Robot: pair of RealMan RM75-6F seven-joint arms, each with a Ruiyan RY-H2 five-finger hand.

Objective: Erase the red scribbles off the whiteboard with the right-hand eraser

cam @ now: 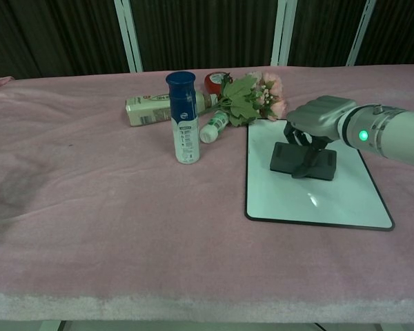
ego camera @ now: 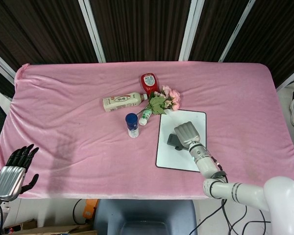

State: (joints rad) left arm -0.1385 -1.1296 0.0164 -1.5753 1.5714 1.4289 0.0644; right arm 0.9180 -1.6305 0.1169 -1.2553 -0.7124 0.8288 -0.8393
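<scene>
The whiteboard lies flat on the pink cloth at centre right. My right hand holds the dark grey eraser and presses it flat on the board's upper middle. No red scribbles show on the bare parts of the board; what lies beneath the eraser is hidden. My left hand hangs open over the table's front left corner, far from the board, and only the head view shows it.
A blue-capped white bottle stands left of the board. Behind it lie a cream bottle, a small white bottle, a red container and a pink flower bunch touching the board's far corner.
</scene>
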